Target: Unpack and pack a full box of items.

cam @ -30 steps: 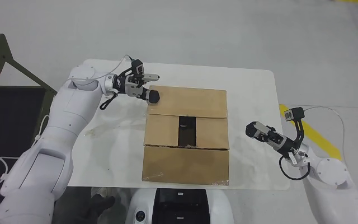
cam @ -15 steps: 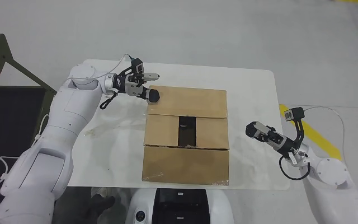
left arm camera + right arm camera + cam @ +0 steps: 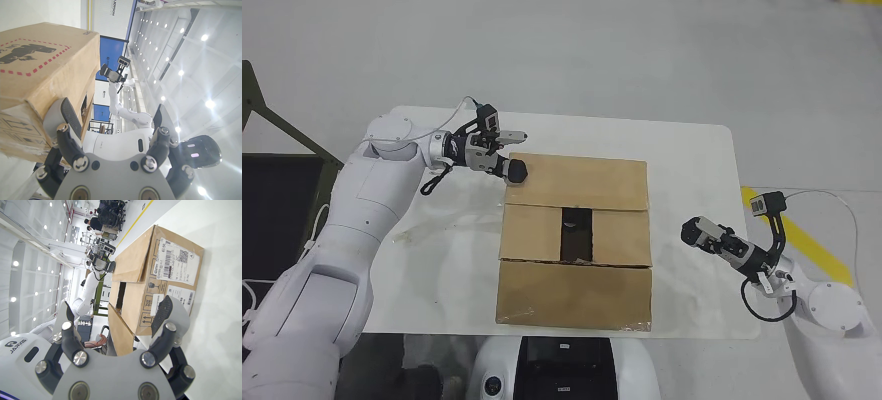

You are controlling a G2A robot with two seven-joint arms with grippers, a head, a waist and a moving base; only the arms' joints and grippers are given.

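The cardboard box (image 3: 575,285) sits in the middle of the white bench (image 3: 692,150), its far long flap folded in and the near one open outward. A dark gap (image 3: 575,230) shows between the short flaps at the centre. White labels (image 3: 175,262) are stuck on the box's right side wall.

The left pincer (image 3: 518,170) is at the far-left top corner of the box. Its jaws are spread wide with nothing between them. In the left wrist view the pincer (image 3: 113,117) has one finger (image 3: 70,113) just beside the box's corner edge; whether it touches the cardboard cannot be told.

The right pincer (image 3: 697,232) is over the bench to the right of the box, apart from it and facing its labelled side. In the right wrist view this pincer (image 3: 116,308) is also wide open and grips nothing.
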